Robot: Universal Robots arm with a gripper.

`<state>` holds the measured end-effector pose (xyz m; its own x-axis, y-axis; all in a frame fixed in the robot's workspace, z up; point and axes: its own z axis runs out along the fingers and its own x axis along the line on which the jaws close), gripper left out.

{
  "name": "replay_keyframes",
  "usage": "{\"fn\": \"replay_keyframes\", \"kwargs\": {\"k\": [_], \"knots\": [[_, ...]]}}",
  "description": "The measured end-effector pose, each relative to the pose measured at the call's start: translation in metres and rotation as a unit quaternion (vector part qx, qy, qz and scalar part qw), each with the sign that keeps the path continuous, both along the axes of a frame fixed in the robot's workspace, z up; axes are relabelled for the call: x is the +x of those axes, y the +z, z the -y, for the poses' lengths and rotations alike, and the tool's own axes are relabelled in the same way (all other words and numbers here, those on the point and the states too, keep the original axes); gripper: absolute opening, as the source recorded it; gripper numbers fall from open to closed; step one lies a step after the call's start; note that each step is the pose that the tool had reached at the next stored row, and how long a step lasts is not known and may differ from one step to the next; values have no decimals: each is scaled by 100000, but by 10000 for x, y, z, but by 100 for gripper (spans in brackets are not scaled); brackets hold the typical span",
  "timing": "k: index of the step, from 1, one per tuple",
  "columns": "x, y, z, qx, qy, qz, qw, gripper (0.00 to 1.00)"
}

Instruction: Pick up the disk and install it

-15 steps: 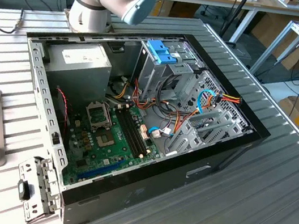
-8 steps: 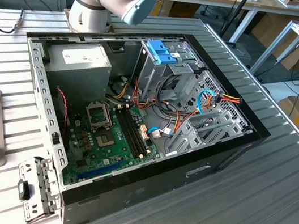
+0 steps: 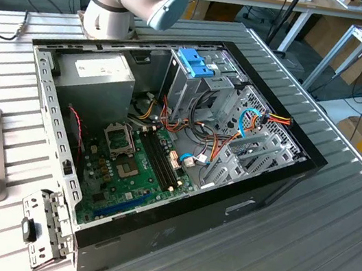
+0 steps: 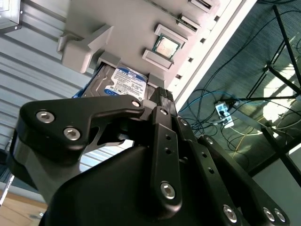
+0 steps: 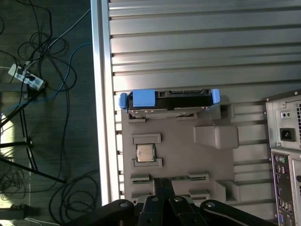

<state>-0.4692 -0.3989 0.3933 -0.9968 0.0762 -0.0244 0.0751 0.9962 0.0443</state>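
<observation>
Tabletop (image 5: 197, 42): ribbed aluminium.
Grey holder (image 5: 181, 141): lies on tabletop.
Disk (image 5: 171, 100): silver-grey body, bright blue carrier frame. Stands on its long edge in the holder's end slot, long axis parallel to tabletop ribs.
Claw (image 5: 162, 182): closed, empty, above holder.

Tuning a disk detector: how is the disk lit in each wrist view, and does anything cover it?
First wrist view: the disk is evenly lit on the grey fixture, with nothing over it. Second wrist view: it is lit there too, but the dark gripper covers its near end, and a bright patch on the floor glares.
</observation>
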Motion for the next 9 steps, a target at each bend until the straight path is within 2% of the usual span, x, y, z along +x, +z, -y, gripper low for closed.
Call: {"fn": "replay_keyframes", "kwargs": {"k": [9], "knots": [[-61,0,0,1,3,3,100000,11]]}}
